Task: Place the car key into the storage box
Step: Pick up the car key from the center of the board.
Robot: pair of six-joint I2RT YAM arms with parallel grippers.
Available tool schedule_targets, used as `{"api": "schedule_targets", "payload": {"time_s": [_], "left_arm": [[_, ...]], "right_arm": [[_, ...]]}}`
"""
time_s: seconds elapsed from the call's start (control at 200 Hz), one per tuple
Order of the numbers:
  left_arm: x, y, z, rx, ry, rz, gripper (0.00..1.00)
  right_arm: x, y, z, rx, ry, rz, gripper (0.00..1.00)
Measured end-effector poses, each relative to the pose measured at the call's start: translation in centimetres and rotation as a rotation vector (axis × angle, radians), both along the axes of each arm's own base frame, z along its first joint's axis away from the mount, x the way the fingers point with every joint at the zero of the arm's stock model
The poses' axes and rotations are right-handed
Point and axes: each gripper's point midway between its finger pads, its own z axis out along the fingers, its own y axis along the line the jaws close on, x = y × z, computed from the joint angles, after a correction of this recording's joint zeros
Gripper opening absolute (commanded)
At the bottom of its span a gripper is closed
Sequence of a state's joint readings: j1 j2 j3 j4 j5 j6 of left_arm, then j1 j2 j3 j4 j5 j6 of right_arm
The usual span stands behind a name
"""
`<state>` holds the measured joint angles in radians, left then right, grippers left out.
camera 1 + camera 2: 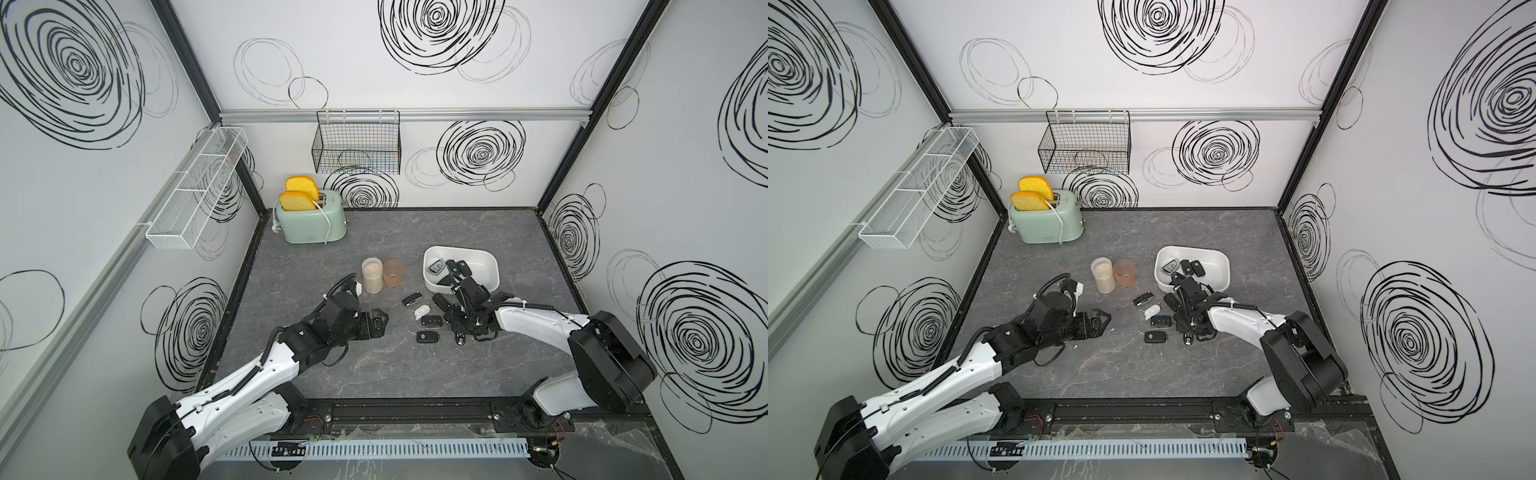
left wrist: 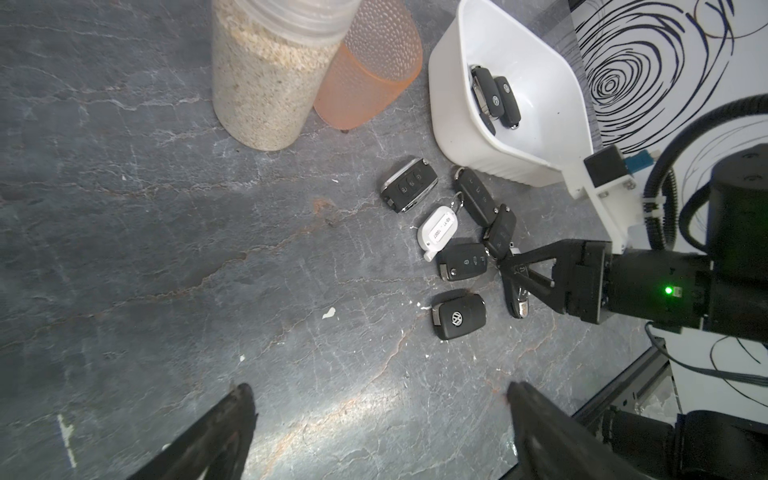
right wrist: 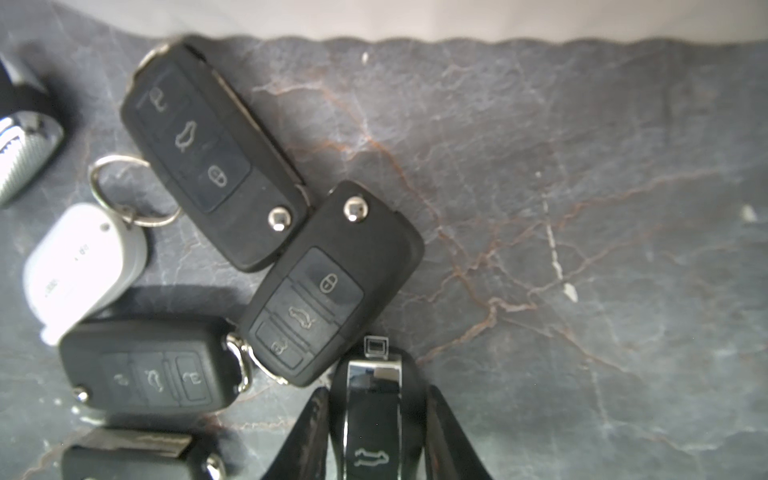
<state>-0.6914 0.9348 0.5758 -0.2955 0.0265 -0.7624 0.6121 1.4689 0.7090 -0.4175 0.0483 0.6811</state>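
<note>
The right claw (image 3: pixel 376 395) is clamped on a glossy key (image 3: pixel 374 444) lying on the bench (image 3: pixel 582 208), near the box (image 1: pixel 482 266). The left claw (image 2: pixel 380 392) stands wide apart.

VW logo (image 2: pixel 457 319) on black car key (image 2: pixel 459 314)

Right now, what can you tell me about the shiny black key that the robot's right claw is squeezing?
The slim glossy black car key, smooth plastic by its look, has a chrome band and a small square loop at one end and a white car symbol on top. The right gripper is shut on its long sides. It seems to lie flat on the grey marbled tabletop, close beside a matte black three-button flip key; I cannot tell if they touch.
</note>
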Motion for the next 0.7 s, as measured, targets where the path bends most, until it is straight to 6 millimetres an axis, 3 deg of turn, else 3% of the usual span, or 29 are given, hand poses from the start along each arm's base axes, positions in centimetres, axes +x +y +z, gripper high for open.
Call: {"api": "schedule_targets", "payload": {"time_s": [0.145, 0.24, 0.44, 0.7], "left_arm": [[0.2, 0.2, -0.1, 0.006, 0.001, 0.006, 0.98], [0.4, 0.2, -0.2, 0.016, 0.006, 0.006, 0.98], [1.5, -0.7, 0.8, 0.026, 0.009, 0.002, 0.98], [3.7, -2.8, 1.7, 0.024, 0.023, -0.009, 0.98]], "right_arm": [[-0.2, -0.1, 0.4, -0.006, 0.008, 0.006, 0.32], [0.3, 0.2, 1.6, 0.002, -0.016, 0.023, 0.3], [2.8, 1.0, 5.9, 0.054, -0.118, 0.055, 0.28], [6.8, -0.2, 10.0, 0.083, -0.22, 0.037, 0.29]]}}
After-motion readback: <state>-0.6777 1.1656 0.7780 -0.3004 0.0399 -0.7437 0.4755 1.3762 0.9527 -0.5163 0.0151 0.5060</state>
